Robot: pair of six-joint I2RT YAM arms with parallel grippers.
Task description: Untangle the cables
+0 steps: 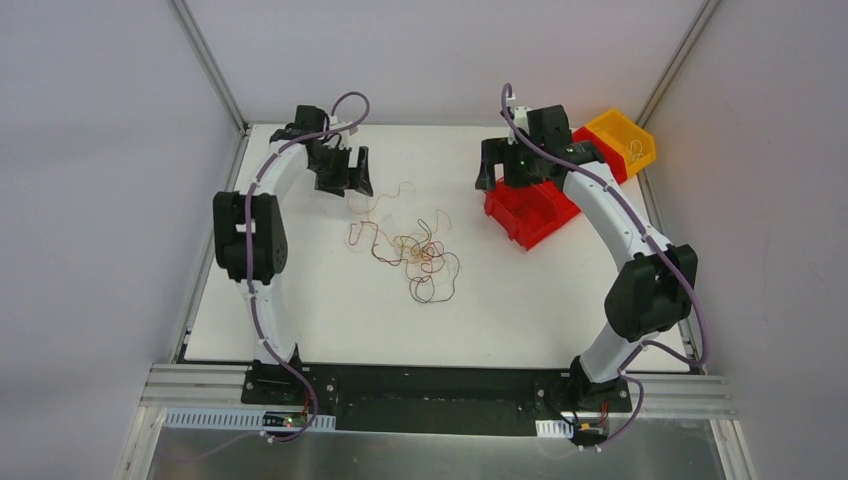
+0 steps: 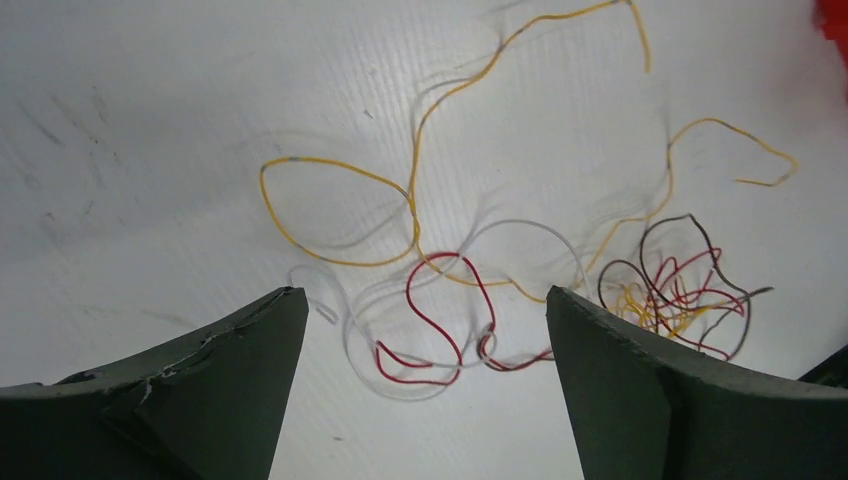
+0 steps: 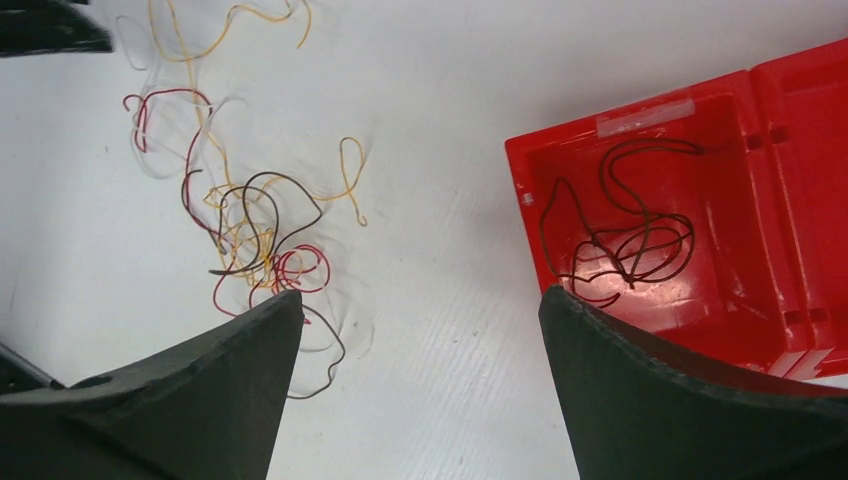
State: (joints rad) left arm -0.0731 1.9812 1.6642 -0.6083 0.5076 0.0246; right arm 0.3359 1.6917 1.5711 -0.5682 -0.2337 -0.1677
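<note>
In the top view the two arm bases sit at the bottom edge, and the white table (image 1: 300,320) stretches up from them. The cables (image 1: 415,252) lie loose on it around the middle of the frame. A dense knot of red, black and yellow loops sits lower right, and thinner yellow, red and white strands trail toward the upper left. Above that, the left gripper (image 2: 422,300) hangs over the upper-left end of the strands, its fingers (image 2: 200,385) spread wide with nothing between them. Its own camera shows yellow loops at the top, red and white curls in the centre and the knot at the right edge. The right gripper (image 3: 420,296) hangs upper right of centre, by the left edge of the red bin (image 3: 780,180), its fingers equally spread and empty. In its view the knot lies on the left, and a dark cable (image 3: 625,240) lies coiled inside the bin on the right, apart from the rest. Farthest up right, a yellow bin (image 1: 622,140) sits just behind the red one
</note>
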